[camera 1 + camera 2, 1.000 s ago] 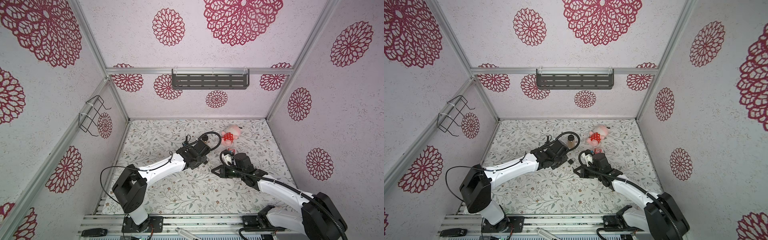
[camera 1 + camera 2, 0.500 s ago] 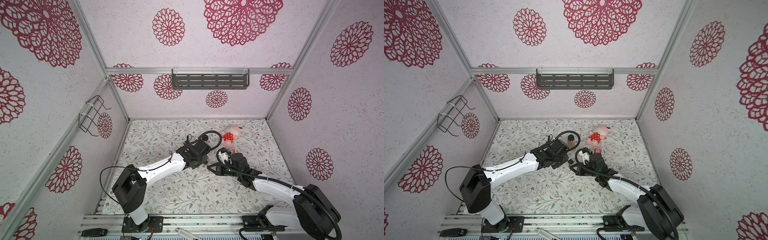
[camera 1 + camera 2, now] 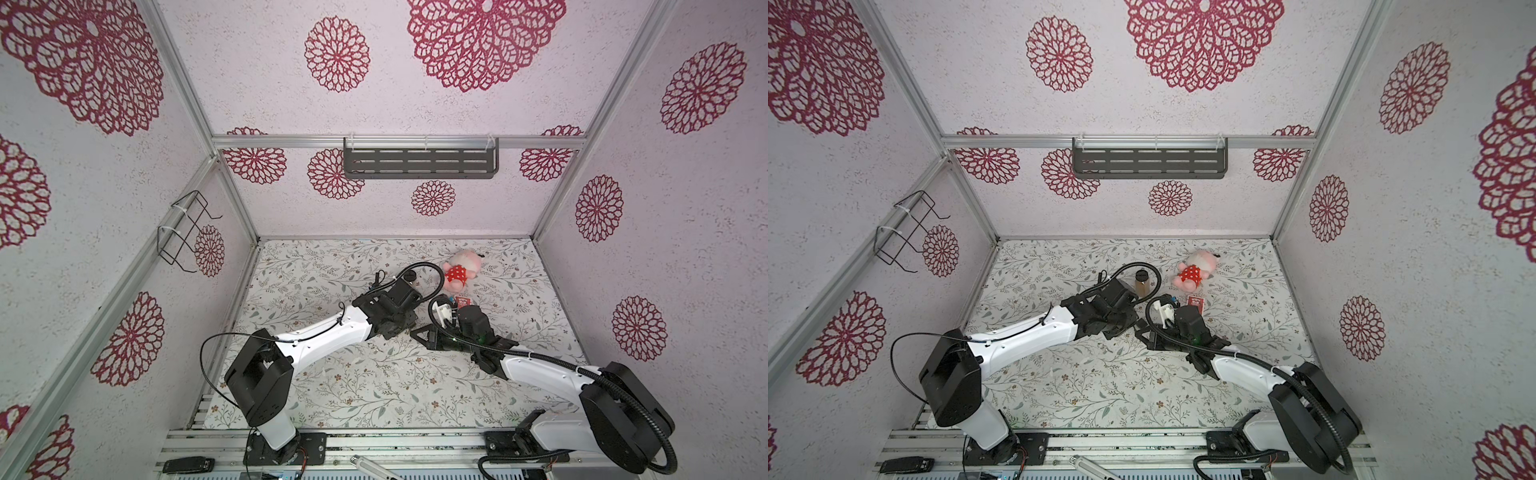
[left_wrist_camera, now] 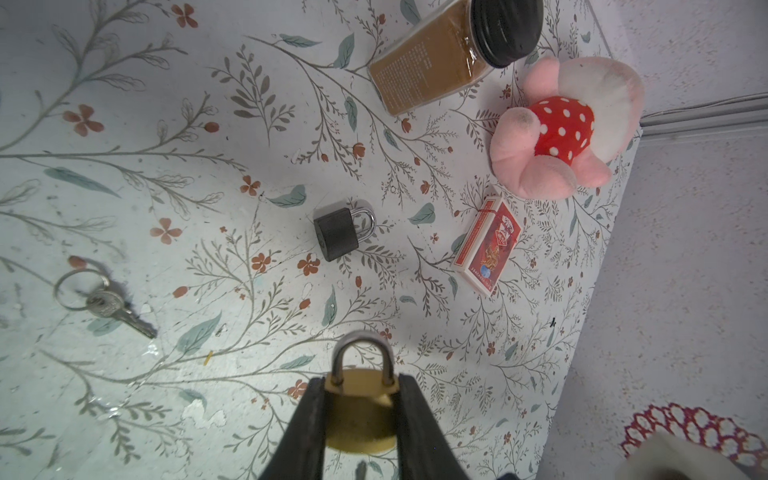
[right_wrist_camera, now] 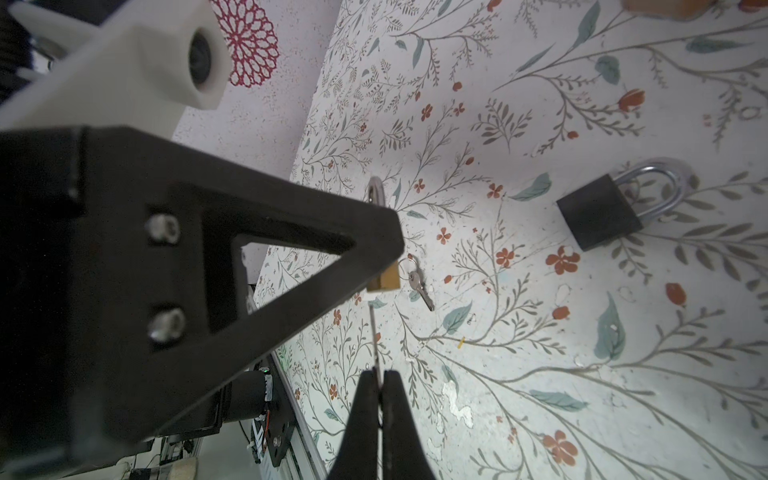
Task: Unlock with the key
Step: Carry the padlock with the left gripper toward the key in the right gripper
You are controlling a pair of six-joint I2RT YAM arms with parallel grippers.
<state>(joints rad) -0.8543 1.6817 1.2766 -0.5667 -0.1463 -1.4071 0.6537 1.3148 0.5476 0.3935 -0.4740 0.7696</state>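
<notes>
My left gripper [image 4: 359, 384] is shut on a brass padlock [image 4: 360, 409], gripping its body by the sides with the steel shackle sticking out past the fingertips. My right gripper [image 5: 379, 374] is shut on a thin key [image 5: 375, 332], seen edge-on. The key's tip points at the keyhole end of the same brass padlock [image 5: 384, 279] and sits just short of it. In both top views the two grippers meet mid-table, the left gripper [image 3: 401, 328] beside the right gripper [image 3: 417, 332]. A second key [image 4: 112, 307] on a ring and a black padlock [image 4: 338, 232] lie loose on the floral table.
A brown spice jar [image 4: 449, 54], a pink plush toy [image 4: 561, 133] and a red card box [image 4: 488, 245] lie toward the back right. On the back wall hangs a grey shelf [image 3: 419, 162]. The left wall carries a wire basket [image 3: 187, 232].
My right gripper has crept left with the key, closing on the padlock in my left gripper. The left arm has hardly moved.
</notes>
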